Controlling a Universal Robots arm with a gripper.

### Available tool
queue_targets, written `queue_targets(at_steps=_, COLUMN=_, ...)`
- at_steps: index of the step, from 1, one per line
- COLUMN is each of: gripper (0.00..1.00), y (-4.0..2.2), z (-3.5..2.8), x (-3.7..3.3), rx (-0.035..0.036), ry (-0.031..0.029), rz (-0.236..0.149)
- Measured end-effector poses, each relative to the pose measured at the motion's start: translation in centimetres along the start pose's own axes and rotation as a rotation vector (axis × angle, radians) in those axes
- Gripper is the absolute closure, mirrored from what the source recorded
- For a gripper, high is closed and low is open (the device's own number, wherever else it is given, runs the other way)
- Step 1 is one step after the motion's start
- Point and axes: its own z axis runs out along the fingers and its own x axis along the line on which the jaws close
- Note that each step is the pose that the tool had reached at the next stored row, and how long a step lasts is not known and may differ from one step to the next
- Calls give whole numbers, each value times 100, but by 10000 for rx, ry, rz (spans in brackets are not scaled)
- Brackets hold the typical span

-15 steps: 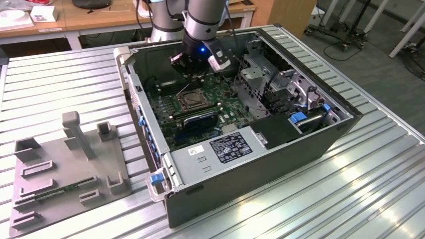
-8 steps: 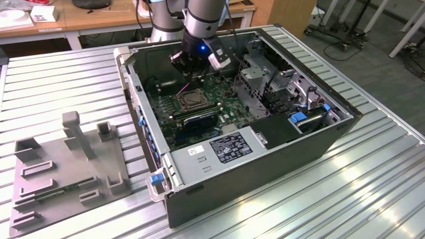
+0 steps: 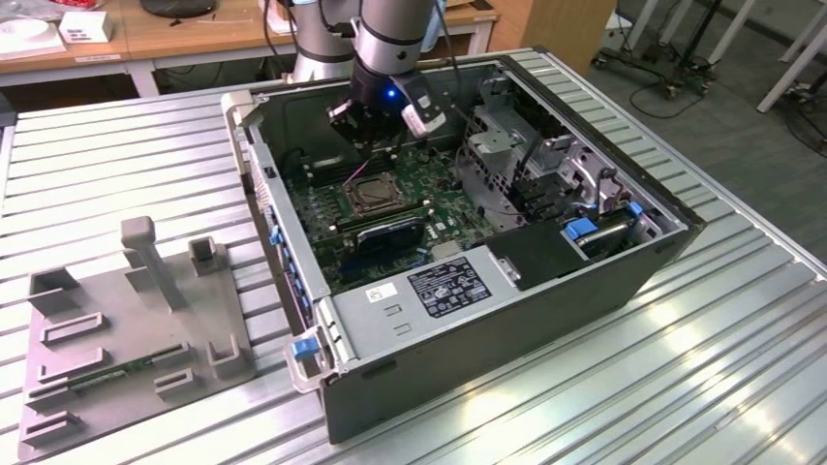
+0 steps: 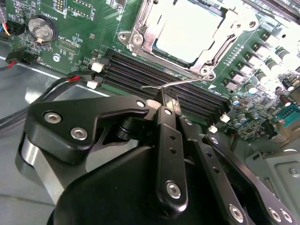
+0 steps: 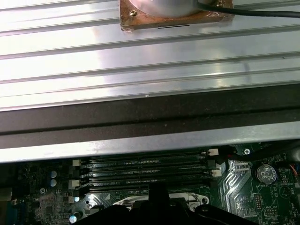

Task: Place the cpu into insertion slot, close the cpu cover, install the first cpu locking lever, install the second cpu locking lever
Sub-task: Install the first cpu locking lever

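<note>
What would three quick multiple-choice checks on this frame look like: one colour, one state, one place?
1. Colour of the board? A blue; B green; C red.
2. State of the cover? A raised upright; B taken off; C flat over the cpu.
3. Place of the cpu? A in the slot; B loose on the board; C on top of the cover.

Key:
1 B, green shows in both wrist views.
2 C, in the second wrist view its frame lies flat round the cpu's silvery top.
3 A, the cpu's top sits inside the slot's metal rim.
</note>
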Motion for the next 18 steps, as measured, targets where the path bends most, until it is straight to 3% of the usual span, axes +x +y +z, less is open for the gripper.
queue_targets(at_steps=18, gripper=89, y=-2, z=-43, x=3, rx=0, ry=-1, rz=1)
